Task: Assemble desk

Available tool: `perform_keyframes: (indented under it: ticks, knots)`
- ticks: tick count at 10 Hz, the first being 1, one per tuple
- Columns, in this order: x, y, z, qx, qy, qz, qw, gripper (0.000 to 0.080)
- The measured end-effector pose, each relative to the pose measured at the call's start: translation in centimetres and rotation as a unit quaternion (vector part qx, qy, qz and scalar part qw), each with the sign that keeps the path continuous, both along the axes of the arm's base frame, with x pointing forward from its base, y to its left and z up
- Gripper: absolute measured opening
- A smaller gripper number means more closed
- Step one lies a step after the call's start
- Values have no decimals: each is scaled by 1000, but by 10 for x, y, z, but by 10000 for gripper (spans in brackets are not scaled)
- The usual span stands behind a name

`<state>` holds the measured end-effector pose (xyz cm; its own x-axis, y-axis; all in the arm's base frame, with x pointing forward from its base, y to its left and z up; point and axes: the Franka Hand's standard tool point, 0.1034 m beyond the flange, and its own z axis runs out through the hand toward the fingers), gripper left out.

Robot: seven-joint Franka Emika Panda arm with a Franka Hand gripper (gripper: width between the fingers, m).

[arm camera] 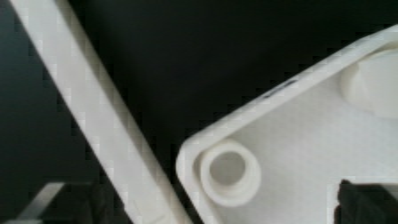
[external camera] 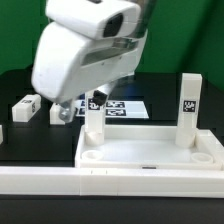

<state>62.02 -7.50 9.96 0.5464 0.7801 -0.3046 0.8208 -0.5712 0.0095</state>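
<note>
No words, numbers or brand names could be read anywhere. The only printed signs were black-and-white square tags (external camera: 190, 104), their patterns too small to make out. One sat about halfway up the upright leg (external camera: 190, 130) at the exterior view's right. Another showed on the loose leg (external camera: 22, 110) lying at the exterior view's left. Several more covered the marker board (external camera: 125, 107) behind the tray-like top (external camera: 150, 152).
</note>
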Motion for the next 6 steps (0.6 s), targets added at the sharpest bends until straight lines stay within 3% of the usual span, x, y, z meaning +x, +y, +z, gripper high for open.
perform_keyframes:
  ticks: [1,5,6]
  knots:
    - [-2,-10,0,-8,-7,-36,999,649]
    - [-2,-7,-1,-27,-37,-146,988,649]
    - [-4,-9,-1,-22,-39,-169,985,649]
